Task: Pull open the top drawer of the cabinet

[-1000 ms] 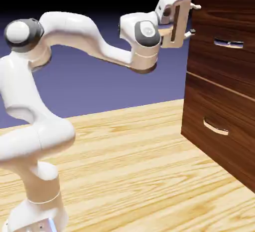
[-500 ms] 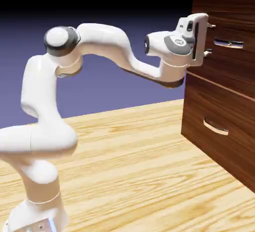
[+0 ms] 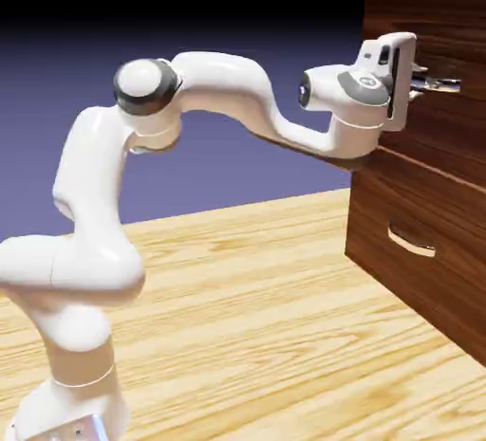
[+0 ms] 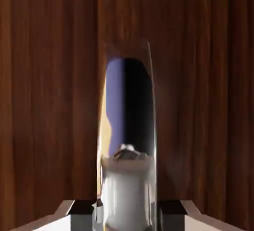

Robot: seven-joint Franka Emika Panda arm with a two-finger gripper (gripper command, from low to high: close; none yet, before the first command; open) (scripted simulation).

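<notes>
Gripper [image 3: 429, 82] has moved right from open air onto the top drawer [image 3: 446, 112] of the cabinet [image 3: 418, 211]. Fingers, spread a second ago, are now pinched on the silver handle [image 4: 128, 125], which is in the middle of the hand view. Drawer front looks flush, not yet out. Grasp appears done; pull comes next.

so the worktop [image 3: 256, 316] is this light pine-looking plank surface, with the big dark wood-grain cabinet [image 3: 418, 240] sitting on it at the right and the white robot's base [image 3: 71, 411] planted lower left
</notes>
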